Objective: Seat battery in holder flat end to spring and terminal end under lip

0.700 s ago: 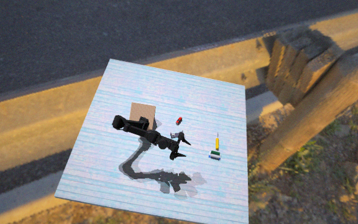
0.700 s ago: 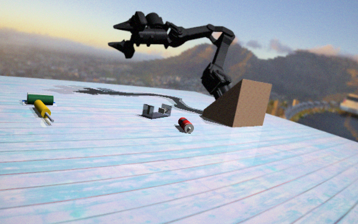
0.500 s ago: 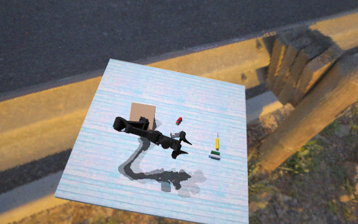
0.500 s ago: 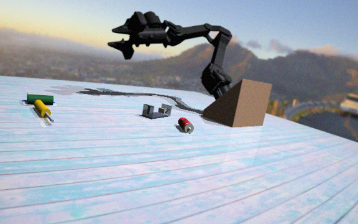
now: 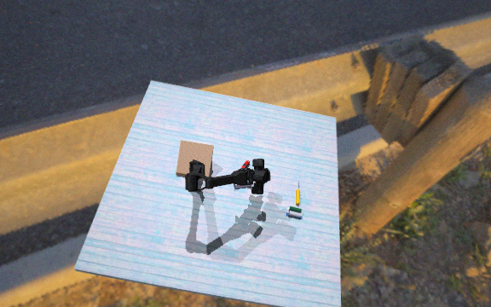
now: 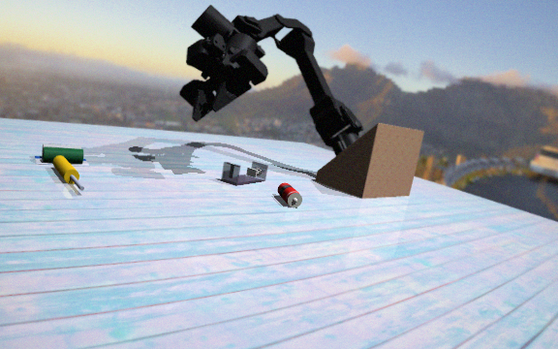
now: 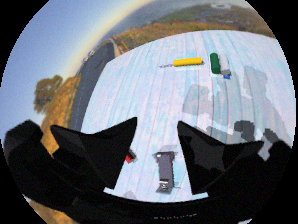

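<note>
The red battery lies on its side on the table, its terminal end toward the exterior camera. In the wrist view the left finger hides most of it. The holder stands empty beside it, a dark base with an upright wall at each end. A metal detail shows at one end; I cannot make out the lip. My gripper is partly open and empty, high above the table, its fingers pointing down at a slant. The arm partly hides battery and holder in the top view.
A yellow screwdriver lies beside a green cylinder and a pale one. A brown wedge-shaped block stands by the arm's base.
</note>
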`<state>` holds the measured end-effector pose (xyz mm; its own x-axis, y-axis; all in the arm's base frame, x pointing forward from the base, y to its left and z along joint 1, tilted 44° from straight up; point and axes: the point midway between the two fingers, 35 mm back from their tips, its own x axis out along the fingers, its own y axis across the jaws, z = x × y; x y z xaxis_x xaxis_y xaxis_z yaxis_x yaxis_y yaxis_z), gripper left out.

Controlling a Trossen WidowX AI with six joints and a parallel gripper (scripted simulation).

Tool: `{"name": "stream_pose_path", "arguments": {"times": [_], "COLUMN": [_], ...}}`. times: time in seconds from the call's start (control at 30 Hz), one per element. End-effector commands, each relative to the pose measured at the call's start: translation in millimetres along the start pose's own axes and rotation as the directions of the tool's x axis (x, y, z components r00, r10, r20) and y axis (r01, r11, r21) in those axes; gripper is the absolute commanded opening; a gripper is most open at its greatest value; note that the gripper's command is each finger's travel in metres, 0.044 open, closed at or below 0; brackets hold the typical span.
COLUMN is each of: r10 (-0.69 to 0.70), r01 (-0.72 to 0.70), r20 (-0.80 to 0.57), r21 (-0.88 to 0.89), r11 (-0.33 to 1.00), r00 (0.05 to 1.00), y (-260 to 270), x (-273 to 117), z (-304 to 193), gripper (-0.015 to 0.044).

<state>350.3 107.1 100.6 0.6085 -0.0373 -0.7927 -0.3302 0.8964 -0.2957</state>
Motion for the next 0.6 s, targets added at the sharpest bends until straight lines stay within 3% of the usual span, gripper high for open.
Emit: {"name": "stream_pose_path", "arguments": {"times": [0.0, 0.17, 0.33, 0.4, 0.57], "r10": [-0.024, -0.153, -0.367, -0.431, -0.439], "r01": [-0.025, -0.119, -0.267, -0.312, -0.318], "r20": [-0.215, -0.445, -0.548, -0.55, -0.55], "r21": [-0.221, -0.526, -0.762, -0.803, -0.808], "r11": [0.975, 0.842, 0.59, 0.507, 0.496], "r00": [0.976, 0.883, 0.751, 0.715, 0.711], "y": [38, 80, 110, 116, 117], "x": [25, 43, 50, 50, 50], "z": [-29, -73, -113, -123, -124], "gripper": [0.0248, 0.0248, 0.0248, 0.0248, 0.0248]}}
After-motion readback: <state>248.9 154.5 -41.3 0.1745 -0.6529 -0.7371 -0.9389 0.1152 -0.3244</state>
